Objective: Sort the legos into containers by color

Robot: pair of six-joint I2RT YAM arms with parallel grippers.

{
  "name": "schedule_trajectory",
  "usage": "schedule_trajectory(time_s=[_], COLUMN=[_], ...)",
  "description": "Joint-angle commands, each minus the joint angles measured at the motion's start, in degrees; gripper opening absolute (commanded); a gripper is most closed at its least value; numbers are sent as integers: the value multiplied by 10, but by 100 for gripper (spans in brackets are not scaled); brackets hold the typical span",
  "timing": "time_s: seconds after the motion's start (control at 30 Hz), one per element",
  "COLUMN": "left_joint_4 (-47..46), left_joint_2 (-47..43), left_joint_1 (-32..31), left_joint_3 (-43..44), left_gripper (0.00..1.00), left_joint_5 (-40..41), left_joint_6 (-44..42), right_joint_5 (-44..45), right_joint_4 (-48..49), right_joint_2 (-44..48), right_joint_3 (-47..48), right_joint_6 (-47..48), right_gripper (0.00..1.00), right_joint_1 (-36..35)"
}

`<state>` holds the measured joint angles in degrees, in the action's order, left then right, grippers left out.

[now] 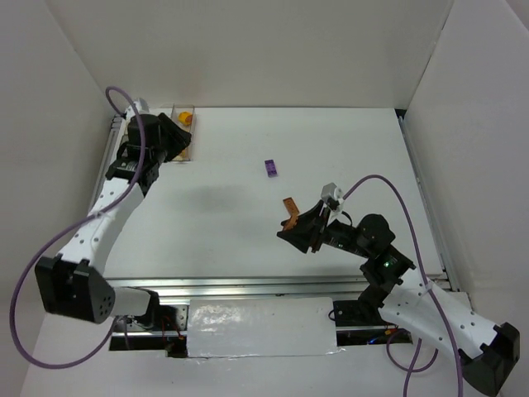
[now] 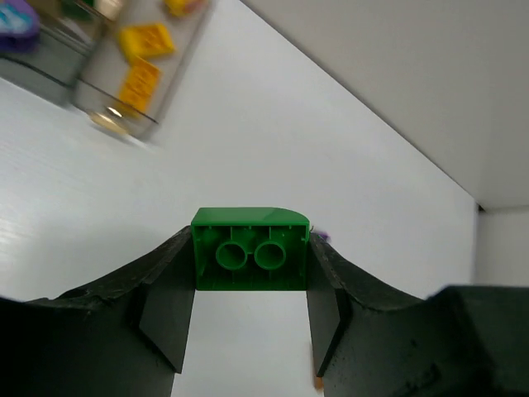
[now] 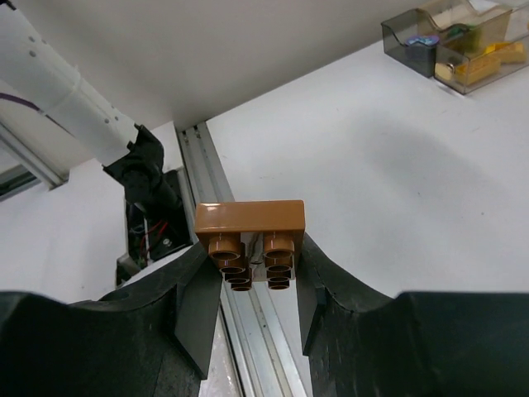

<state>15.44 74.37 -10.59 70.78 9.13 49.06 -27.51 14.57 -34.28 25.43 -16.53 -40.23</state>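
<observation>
Left wrist: blurred, edge-cropped containers [image 2: 103, 116]

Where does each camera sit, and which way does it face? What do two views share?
Top external: above, behind the bases, looking down on the table; left arm, right arm show.
Left wrist: faces rightward across the table; left gripper holds a green lego.
Right wrist: faces leftward to the containers; right gripper holds a brown lego.
Shared: the containers, in all views.
</observation>
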Motion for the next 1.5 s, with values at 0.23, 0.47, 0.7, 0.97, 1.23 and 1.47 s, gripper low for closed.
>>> schedule_trajectory(time_s=[0.23,0.47,0.7,0.97,1.23,1.47], left_joint_4=[-315,-294,-281,-270,-241,-224], left_joint_2=[351,507,566,581,591,599], left_joint_1=[202,218,225,254,268,272], left_joint_3=[184,336,399,384,393,403], left_gripper=[0,0,3,6,16,45], left_joint_5=[-134,-97,-56,-51,-63,-69], left_joint_6=[-102,-228,-303,-308,-305,-297], right_joint_5=[-18,-18,-24,-23,-20,-33], right_joint_4=[10,4,-1,-2,-1,3], right_joint_2=[31,40,31,22,12,9], right_joint_3=[-12,-11,-8,-7,-6,-6], right_joint_6=[-27,-22,-17,-15,-13,-15], right_gripper=[0,0,0,0,0,0], right_joint_1=[-1,-7,-8,-8,-8,-8])
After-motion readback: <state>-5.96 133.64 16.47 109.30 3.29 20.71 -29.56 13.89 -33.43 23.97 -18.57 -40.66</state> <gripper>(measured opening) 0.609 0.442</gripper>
